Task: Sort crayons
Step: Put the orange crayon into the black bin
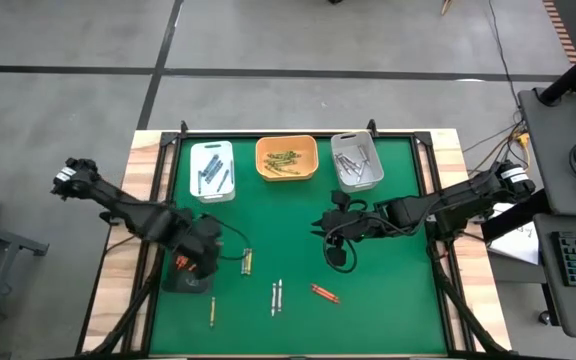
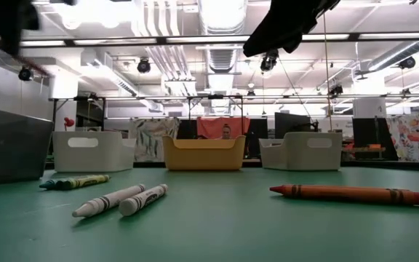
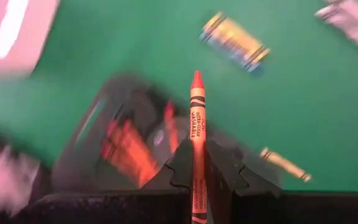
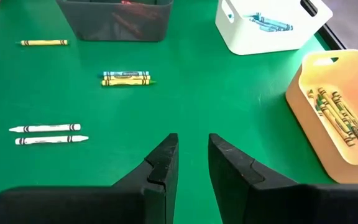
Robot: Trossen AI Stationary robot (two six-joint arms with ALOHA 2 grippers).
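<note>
My left gripper (image 1: 200, 256) hangs over a dark tray (image 1: 181, 281) at the table's left and is shut on a red-orange crayon (image 3: 197, 118). The tray holds several red-orange crayons (image 3: 122, 144). My right gripper (image 4: 193, 155) stands open above the middle of the green mat, with nothing between its fingers. Loose crayons lie flat on the mat: a yellow and blue pair (image 1: 247, 262), a white pair (image 1: 277, 296), two red-orange (image 1: 325, 293) and one yellow (image 1: 211, 312). My left gripper pinches the red-orange crayon's rear half (image 3: 197, 163) between its two fingers. The crayon lies along the fingers, and its pointed tip (image 3: 196, 78) sticks out past the fingertips. The fingers point down from above. The crayon is lifted clear, over the dark tray.
Three trays stand along the far edge: a white one (image 1: 212, 170) with blue crayons, an orange one (image 1: 287, 158) with yellow-olive crayons and a grey one (image 1: 356, 160) with pale crayons. A black cable (image 1: 338, 250) loops below the right gripper. Bare mat lies at the near right.
</note>
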